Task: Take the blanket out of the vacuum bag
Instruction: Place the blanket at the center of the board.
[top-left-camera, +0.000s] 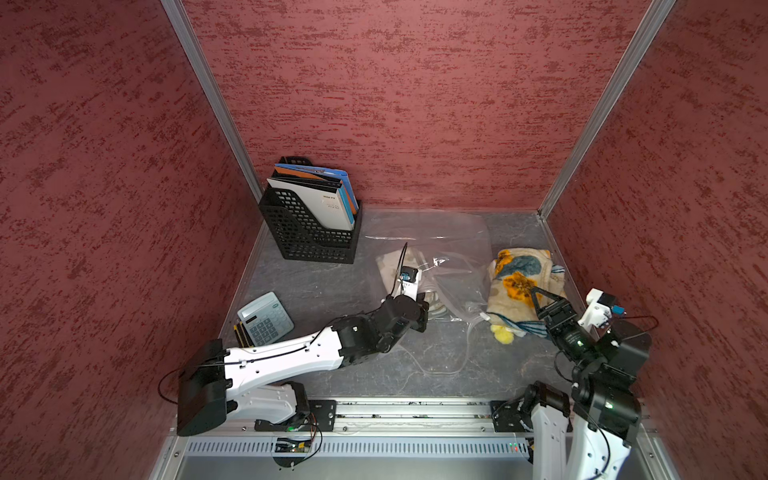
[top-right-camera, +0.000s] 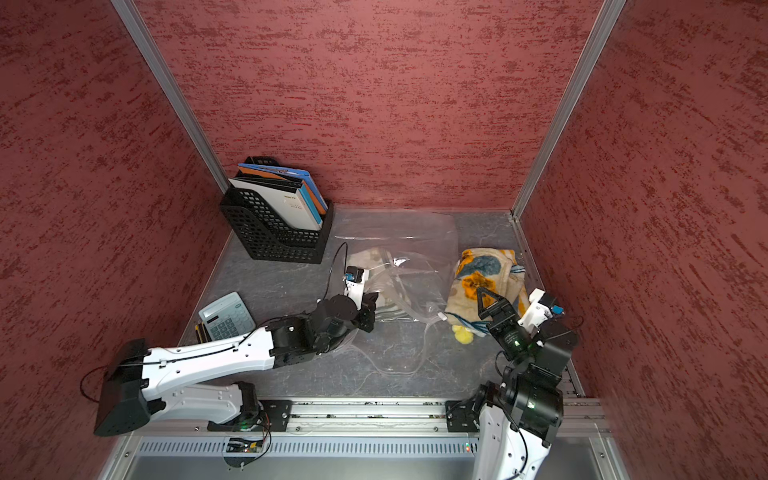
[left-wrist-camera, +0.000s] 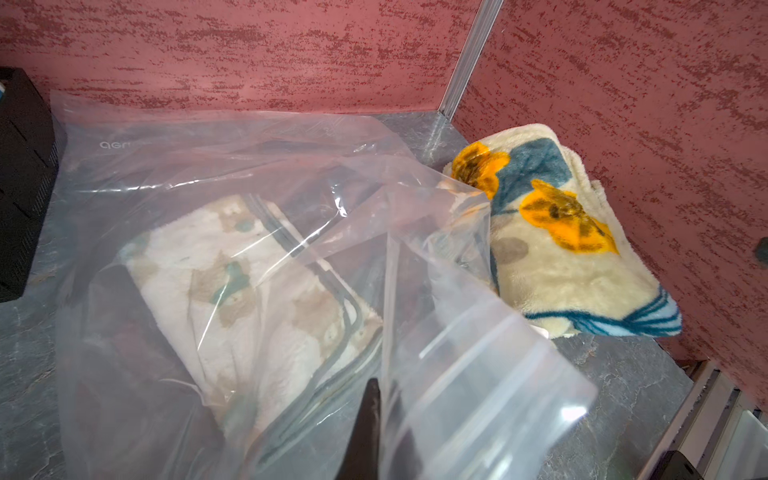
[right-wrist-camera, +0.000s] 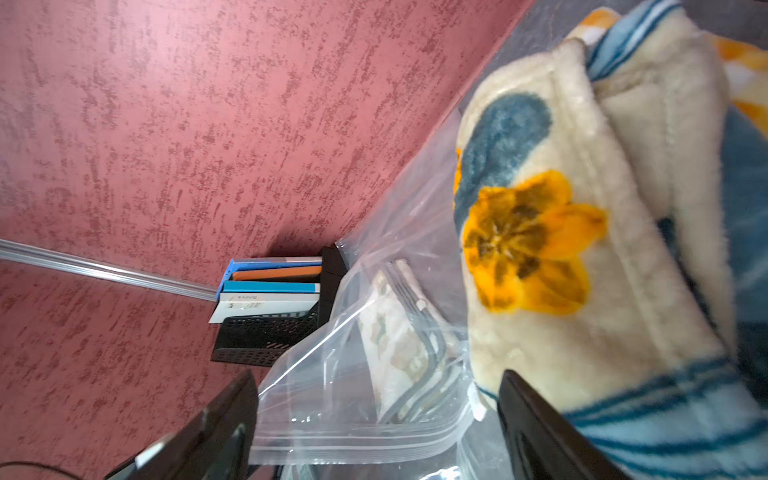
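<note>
Nearest me, at the front right, the right pincer (top-left-camera: 547, 296) hangs with its jaws spread wide and nothing between them, just over the near edge of the blanket (top-left-camera: 519, 274). That blanket, cream fleece with orange flowers and blue leaves, lies bunched on the worktop (top-left-camera: 316, 291) by the right wall. It is outside the vacuum bag (top-left-camera: 440, 241), though the bag's open mouth laps against its side. It looks soft, thick and light, and I'd expect it to sag and unfold when lifted. A deep bite on a folded edge or the stitched hem should hold better than a nip at the pile. The bag is trickier: clear, crinkly, slippery film that collapses and drags along with whatever is pulled through it. The stiffer zip strip at the mouth looks the best place to hold. The left pincer (left-wrist-camera: 370, 399) is clenched and seems to be pinching the plastic near that mouth, holding it raised. Inside the bag a pale folded cloth (left-wrist-camera: 249, 282) with grey stripes lies flat; whether it should come out too I cannot say. Back left, a black mesh file rack (top-left-camera: 307, 237) stands upright, holding several folders (top-left-camera: 324, 195).
</note>
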